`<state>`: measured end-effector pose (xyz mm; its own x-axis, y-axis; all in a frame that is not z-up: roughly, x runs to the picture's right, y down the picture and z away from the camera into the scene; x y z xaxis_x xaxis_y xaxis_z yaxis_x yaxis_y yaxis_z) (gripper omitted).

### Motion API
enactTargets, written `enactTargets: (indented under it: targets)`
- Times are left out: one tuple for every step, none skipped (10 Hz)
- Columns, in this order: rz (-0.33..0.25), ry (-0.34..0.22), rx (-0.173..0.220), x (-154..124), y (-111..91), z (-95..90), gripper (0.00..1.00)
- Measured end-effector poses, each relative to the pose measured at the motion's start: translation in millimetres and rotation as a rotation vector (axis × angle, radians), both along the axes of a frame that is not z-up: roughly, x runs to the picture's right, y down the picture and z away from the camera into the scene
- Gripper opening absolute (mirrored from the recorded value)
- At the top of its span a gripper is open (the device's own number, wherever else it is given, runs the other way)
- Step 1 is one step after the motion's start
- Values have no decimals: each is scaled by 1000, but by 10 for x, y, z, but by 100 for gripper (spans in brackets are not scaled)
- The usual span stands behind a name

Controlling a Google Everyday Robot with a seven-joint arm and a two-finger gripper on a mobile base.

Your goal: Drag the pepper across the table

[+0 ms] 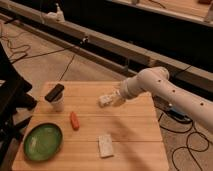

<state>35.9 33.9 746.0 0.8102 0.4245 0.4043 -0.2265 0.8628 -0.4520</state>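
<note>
The gripper, fingers spread, hangs over the table, well apart from the pepper (arm cut off rightward).

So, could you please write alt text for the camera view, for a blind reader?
A white arm reaches from the right over a wooden table, its hand close to a small white bottle. The pepper lies untouched further left, near a cup, a green plate and a white block.

Looks like a robot lab: bare concrete floor and loose black cables behind the light plank wooden table, with the white robot arm's gripper over its far side.
</note>
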Motion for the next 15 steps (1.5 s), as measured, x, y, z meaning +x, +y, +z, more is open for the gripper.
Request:
enactTargets:
  targets:
    - [-23,-30,2,-185,-4,6,66]
    - [-54,-62,4,-398,-4,13,66]
    - [-86,-84,7,-584,8,24,66]
    - [-123,-107,9,-794,22,34,66]
    - [-157,-127,10,-1002,46,46,66]
    - [-187,-144,11,-1190,74,60,66]
    - [-217,-157,9,-1366,123,89,66]
    - [-232,-163,7,-1454,157,106,66]
    - [-238,-166,5,-1496,171,110,66]
    - [-236,-163,5,-1473,168,114,66]
    - [-235,-162,5,-1468,170,117,66]
    - [-237,-164,4,-1482,173,116,66]
    - [-237,-165,3,-1493,178,118,66]
    - [-236,-164,3,-1486,180,122,66]
    - [-227,-167,-13,-1484,248,166,66]
